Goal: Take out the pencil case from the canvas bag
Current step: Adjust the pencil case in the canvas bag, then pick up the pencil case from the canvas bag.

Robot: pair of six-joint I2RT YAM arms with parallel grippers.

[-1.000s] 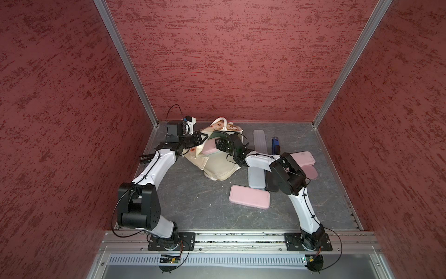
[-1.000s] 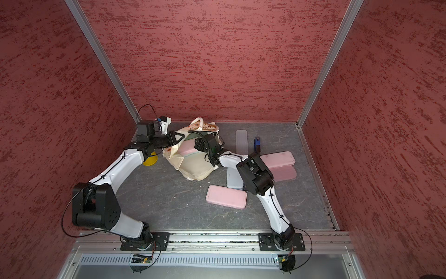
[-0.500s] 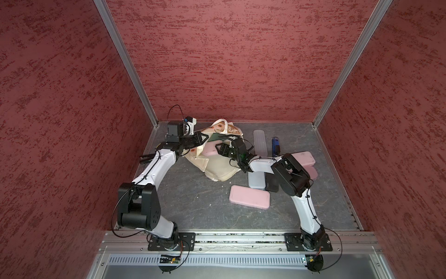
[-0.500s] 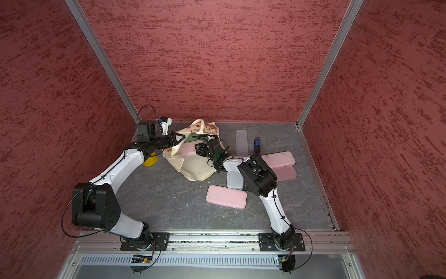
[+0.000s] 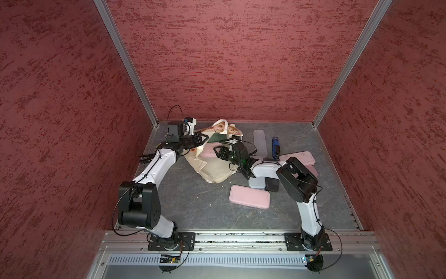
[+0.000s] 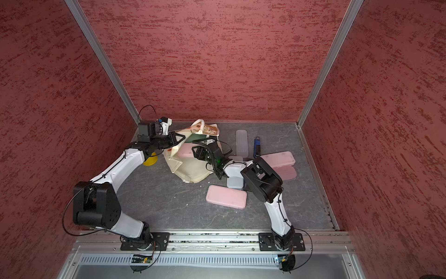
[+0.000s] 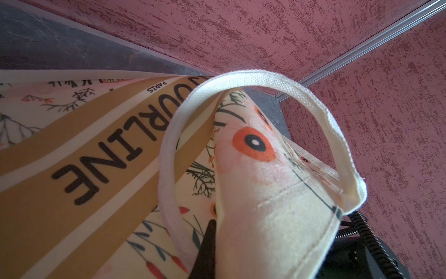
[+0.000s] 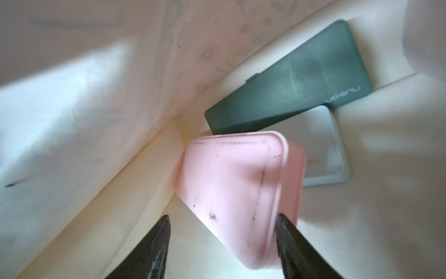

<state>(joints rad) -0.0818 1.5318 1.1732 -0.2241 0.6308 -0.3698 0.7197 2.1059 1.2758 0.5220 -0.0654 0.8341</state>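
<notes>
- On the grey surface (image 5: 193, 207), most things sit in the far half
- Toward the back, left of centre, the canvas bag (image 5: 214, 169) lies slumped with its mouth open; the left wrist view shows its tan stripe with dark lettering, its floral print and a white handle (image 7: 253, 77) looping over the rim
- Beside the bag, on its right in both top views, a loose pink case (image 5: 249, 199) lies nearest the front, a pair of pink cases (image 5: 298, 157) overlap farther right, and a clear case (image 5: 260, 142) lies at the back
- Inside the bag's mouth, the pink pencil case (image 8: 229, 181) rests tilted against the cloth, its far end overlapping a dark green case (image 8: 289, 77) and a pale case (image 8: 323, 149)
- At the bag's rim, the left claw (image 5: 204, 141) is pressed together on the cloth and holds it up
- Just inside the mouth, the right claw (image 8: 222, 219) is spread astride the pink pencil case's near end; one finger (image 8: 292, 241) lies against its edge, the other stands clear
- Just beside the clear case, a small blue object (image 5: 275, 147) lies on the surface
</notes>
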